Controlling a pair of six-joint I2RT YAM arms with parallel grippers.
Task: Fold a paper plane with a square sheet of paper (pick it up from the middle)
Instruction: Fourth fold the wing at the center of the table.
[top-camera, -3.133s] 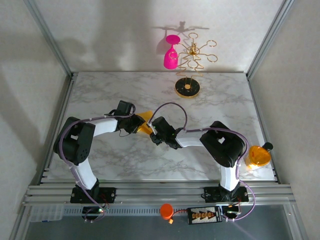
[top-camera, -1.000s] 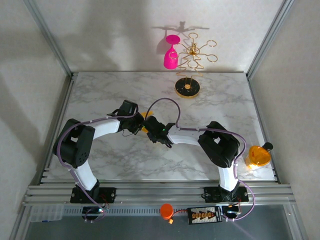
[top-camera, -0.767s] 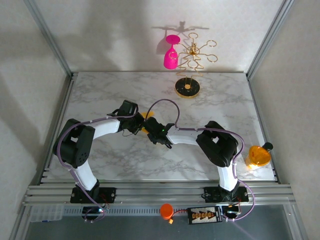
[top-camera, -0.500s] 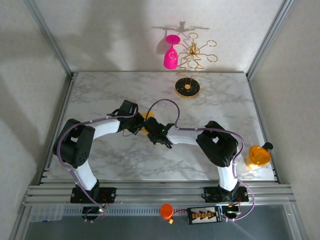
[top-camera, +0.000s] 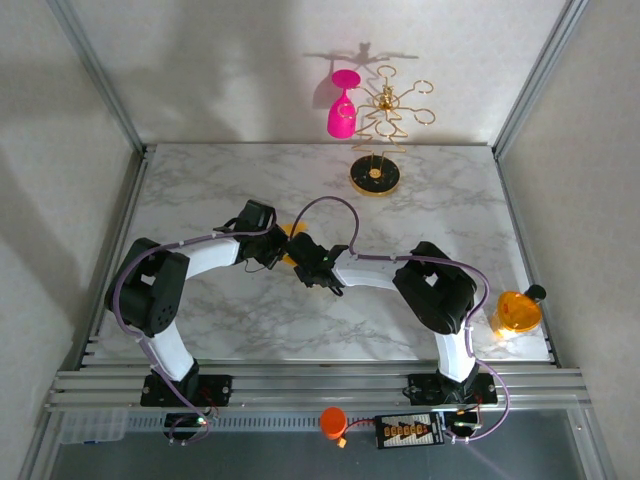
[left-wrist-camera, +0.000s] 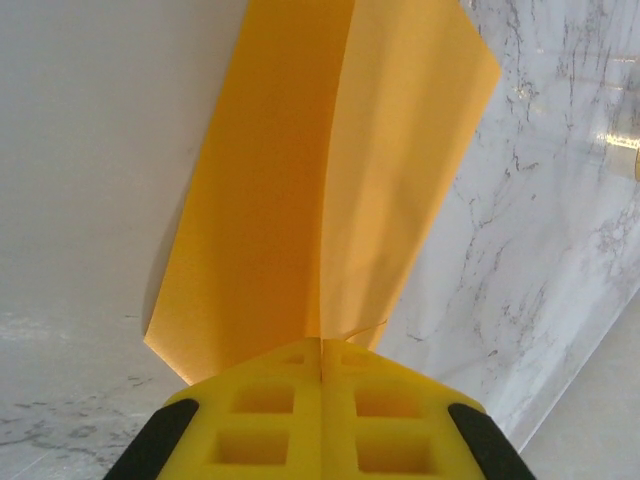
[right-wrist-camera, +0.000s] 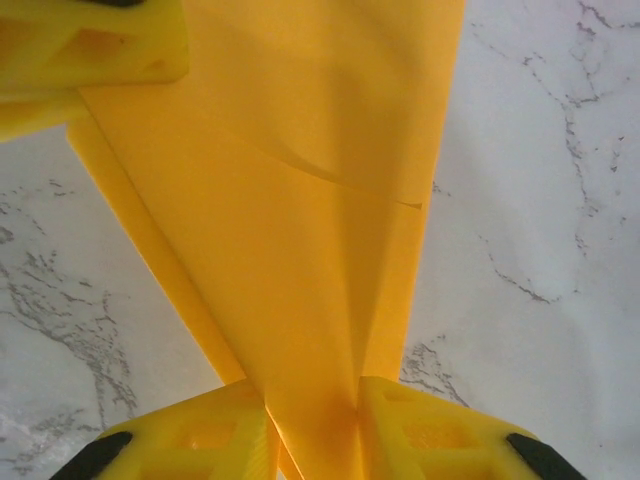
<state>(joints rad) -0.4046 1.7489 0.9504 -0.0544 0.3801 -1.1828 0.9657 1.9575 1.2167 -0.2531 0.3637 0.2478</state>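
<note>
The square sheet of paper (left-wrist-camera: 320, 180) is orange-yellow and folded lengthwise, with a centre crease, into a narrow pointed shape held above the marble. My left gripper (left-wrist-camera: 322, 345) is shut on one end of it at the crease. My right gripper (right-wrist-camera: 312, 400) has its fingers apart, and the folded paper (right-wrist-camera: 300, 200) fills the gap between them and touches both pads. The left gripper's yellow fingers (right-wrist-camera: 90, 40) appear at the top left of the right wrist view. From above, both grippers (top-camera: 272, 245) (top-camera: 305, 260) meet mid-table, and a sliver of paper (top-camera: 291, 233) shows between them.
A gold stand (top-camera: 375, 175) with a pink wine glass (top-camera: 342, 112) hanging from it is at the back of the table (top-camera: 200, 180). An orange translucent disc (top-camera: 518, 312) sits at the right edge. An orange cap (top-camera: 332, 421) lies in front of the rail.
Since three seconds ago my right gripper has moved left, up against the left gripper, and now covers most of the paper. Over the last second both arms have barely moved.
</note>
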